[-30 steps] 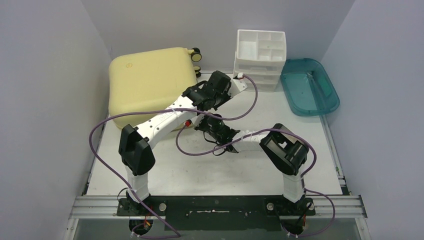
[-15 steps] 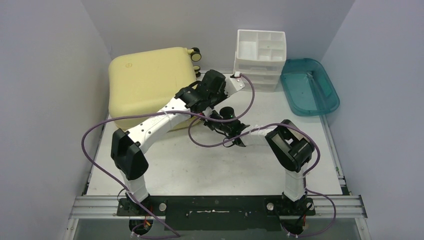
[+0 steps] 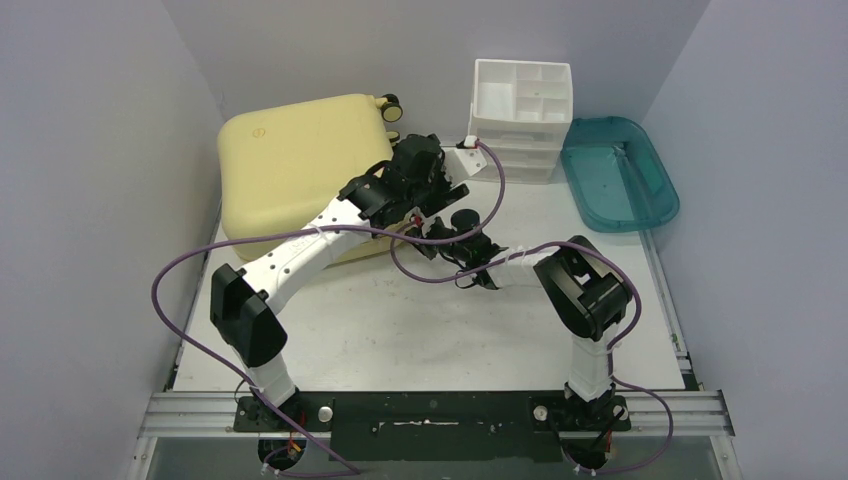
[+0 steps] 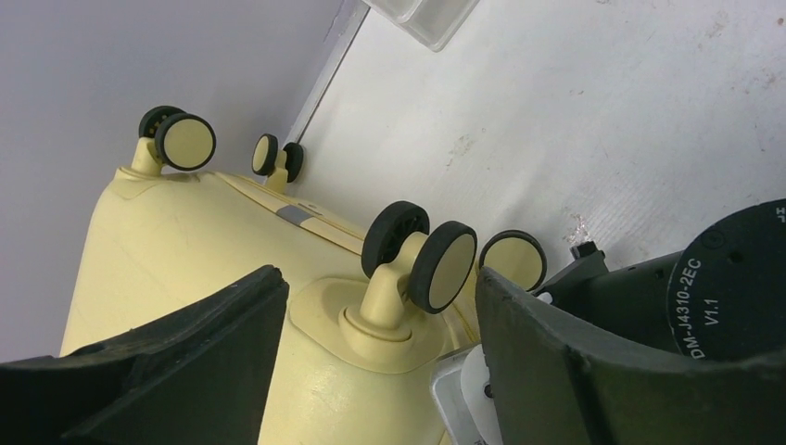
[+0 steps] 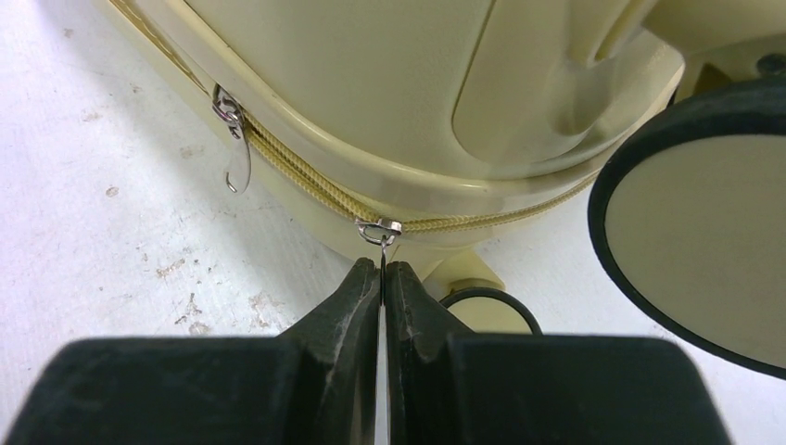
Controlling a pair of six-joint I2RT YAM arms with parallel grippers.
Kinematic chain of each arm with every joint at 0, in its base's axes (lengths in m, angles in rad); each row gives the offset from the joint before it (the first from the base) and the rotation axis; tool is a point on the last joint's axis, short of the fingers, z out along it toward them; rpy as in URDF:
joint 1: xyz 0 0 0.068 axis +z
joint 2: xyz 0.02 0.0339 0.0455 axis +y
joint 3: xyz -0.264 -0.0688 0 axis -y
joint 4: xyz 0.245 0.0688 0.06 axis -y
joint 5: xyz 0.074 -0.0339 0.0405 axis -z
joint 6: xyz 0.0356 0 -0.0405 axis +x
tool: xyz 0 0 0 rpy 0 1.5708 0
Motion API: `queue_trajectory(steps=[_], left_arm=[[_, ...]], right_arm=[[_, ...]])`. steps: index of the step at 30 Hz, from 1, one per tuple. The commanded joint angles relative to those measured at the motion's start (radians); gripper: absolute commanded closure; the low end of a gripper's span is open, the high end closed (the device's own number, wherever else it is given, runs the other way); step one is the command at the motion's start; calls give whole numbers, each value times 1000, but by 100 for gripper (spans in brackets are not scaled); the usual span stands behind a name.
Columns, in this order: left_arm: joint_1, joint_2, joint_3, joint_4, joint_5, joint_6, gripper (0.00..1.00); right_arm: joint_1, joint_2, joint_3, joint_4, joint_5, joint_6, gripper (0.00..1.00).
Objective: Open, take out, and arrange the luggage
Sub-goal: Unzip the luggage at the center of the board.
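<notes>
Pale-yellow hard shell: the luggage [image 3: 300, 165] lies flat and closed on the counter [image 3: 420, 330], in the far-left corner, wheel end toward the white drawers.

Handling, our read:
- The shell is stiff, smooth and rounded, far too wide for a claw to span. We expect it to be slippery, so there's no pinching the body.
- Usable holds are small: the zip pull [image 5: 381, 230], the caster stems, and the seam lip once it's unzipped.
- We can't tell the weight because the contents are hidden. It sits on the bare counter, so we expect it to slide or yaw when the zip [image 5: 306, 181] is dragged. It needs bracing.
- The pull is thin metal and could twist out of a grip if tugged off-axis.

Arms:
- The right arm is folded low, forearm running left from the elbow, with the right claw [image 5: 382, 269] at counter height against the side of the luggage. Its fingers are together, clamped on the zip pull's tab, just below the slider.
- A second pull [image 5: 232, 139] hangs free further along the zip.
- The left arm is stretched over the shell's near-right corner, wrist tipped toward the wheel end. The left claw [image 4: 375, 306] has its fingers apart, straddling a caster wheel [image 4: 443, 264] with gaps on both sides, holding nothing.
</notes>
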Motion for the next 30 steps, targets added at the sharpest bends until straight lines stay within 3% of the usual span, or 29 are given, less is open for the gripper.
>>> queue_trajectory(steps=[1,3,12,21,25,30], left_arm=[[15,39,12,-177,40,38,22],[13,63,36,-200,46,49,13],[30,223,172,-324,-50,60,13],[75,382,399,-541,-71,33,29],[87,362,401,-464,-87,2,29],[89,197,276,-180,-24,-20,22]], right_arm=[[-52,-18,-4,60,13,65,100],[-52,-20,-6,57,12,62,100],[-49,-18,2,41,2,69,100],[-40,-11,7,33,-1,63,100],[-34,-6,9,25,0,60,100],[-31,-1,12,19,0,59,100]])
